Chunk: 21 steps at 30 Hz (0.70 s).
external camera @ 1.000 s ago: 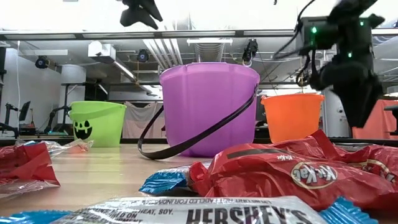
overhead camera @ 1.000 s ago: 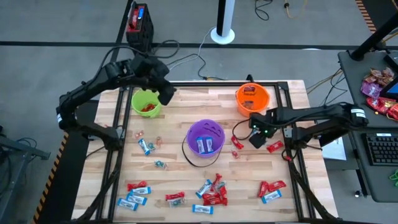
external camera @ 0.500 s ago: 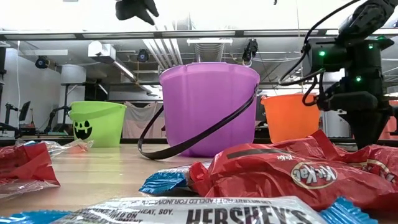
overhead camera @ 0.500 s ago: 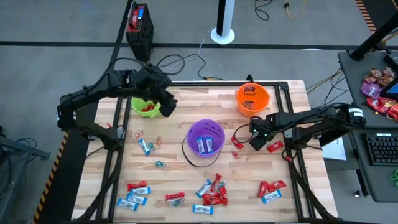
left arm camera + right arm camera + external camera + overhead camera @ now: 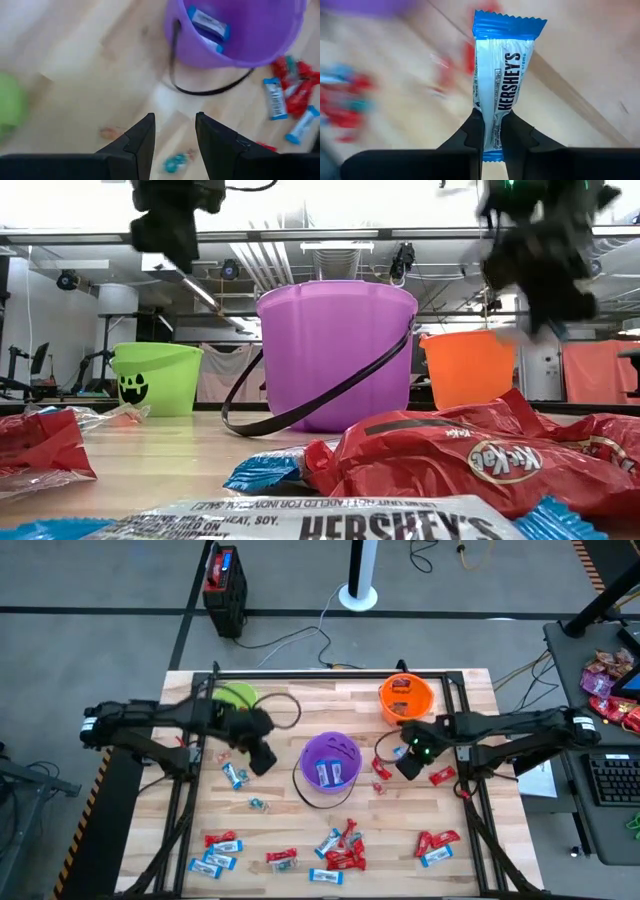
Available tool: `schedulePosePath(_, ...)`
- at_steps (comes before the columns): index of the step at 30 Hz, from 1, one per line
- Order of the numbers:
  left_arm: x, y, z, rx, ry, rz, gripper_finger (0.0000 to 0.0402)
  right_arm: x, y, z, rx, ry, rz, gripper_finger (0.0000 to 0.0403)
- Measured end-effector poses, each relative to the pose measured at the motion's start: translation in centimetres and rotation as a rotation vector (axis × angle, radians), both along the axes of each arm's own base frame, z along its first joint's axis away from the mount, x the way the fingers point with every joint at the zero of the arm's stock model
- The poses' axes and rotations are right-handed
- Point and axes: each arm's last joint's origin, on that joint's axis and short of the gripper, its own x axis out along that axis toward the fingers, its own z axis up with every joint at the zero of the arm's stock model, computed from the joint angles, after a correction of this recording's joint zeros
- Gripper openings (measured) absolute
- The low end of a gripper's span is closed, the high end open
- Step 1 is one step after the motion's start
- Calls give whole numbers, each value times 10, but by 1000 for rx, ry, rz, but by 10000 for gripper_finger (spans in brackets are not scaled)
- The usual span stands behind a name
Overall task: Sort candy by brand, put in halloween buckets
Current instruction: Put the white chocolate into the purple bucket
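Blue-and-white Hershey's candy (image 5: pixel 501 85), crimped ends

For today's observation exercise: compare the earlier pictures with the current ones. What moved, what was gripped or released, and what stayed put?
The left gripper swung from above the green bucket down to a spot high over the table left of the purple bucket, its fingers apart and empty. The right gripper closed on a blue-and-white Hershey's bar and lifted it between the purple and orange buckets. All three buckets, including the orange one, stayed put.
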Motion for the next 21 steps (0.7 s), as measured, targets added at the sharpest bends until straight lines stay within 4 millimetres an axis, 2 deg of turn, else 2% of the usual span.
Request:
schedulePosePath(5, -10, -16, -24, -91, 25, 113, 125, 26, -4, 60, -99, -230, 88, 35)
schedulePosePath(9, -14, -26, -43, -97, 93, 99, 125, 57, -7, 84, -204, -348, 216, 37)
schedulePosePath(14, -17, -50, -60, -65, 151, -176, 126, 100, -11, 89, -303, -373, 386, 66)
schedulePosePath(17, -19, -67, -67, -27, 150, -328, 135, 123, -13, 84, -306, -358, 449, 106)
schedulePosePath(21, -14, -79, -78, -13, 119, -404, 161, 148, -16, 73, -313, -324, 488, 161)
